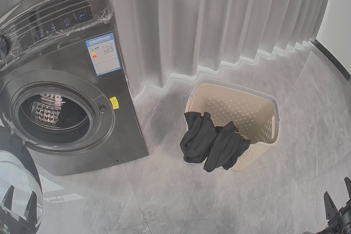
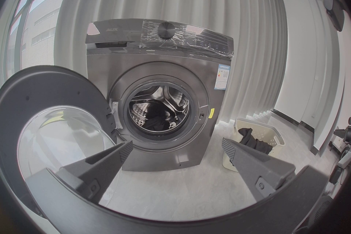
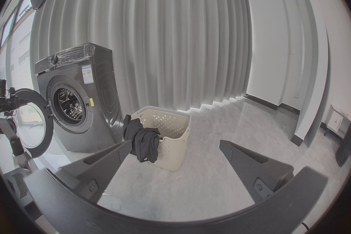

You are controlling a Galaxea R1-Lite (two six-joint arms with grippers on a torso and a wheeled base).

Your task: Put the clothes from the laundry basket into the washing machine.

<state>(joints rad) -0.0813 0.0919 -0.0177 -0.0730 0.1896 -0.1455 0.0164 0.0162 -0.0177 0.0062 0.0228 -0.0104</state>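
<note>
Left gripper (image 1: pixel 21 191), head view lower left, and right gripper (image 1: pixel 336 187), lower right: fingers apart. Centre: black clothes (image 1: pixel 212 141) draped over laundry basket (image 1: pixel 256 99) rim. Left: open washing machine (image 1: pixel 73 59), blue-bordered label (image 1: pixel 103 53), yellow sticker (image 1: pixel 114 102). Left wrist view: dark garment (image 2: pixel 157 122) inside drum (image 2: pixel 175 99). Right wrist view: clothes overhang basket's machine-side rim.

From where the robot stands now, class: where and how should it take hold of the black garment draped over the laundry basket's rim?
Grip the bunched hump of the black garment where it crosses the near rim of the laundry basket. It is probably best to come down from above with the open right gripper. The cloth piles thickest there, and its outer part hangs loose down the wall.
</note>
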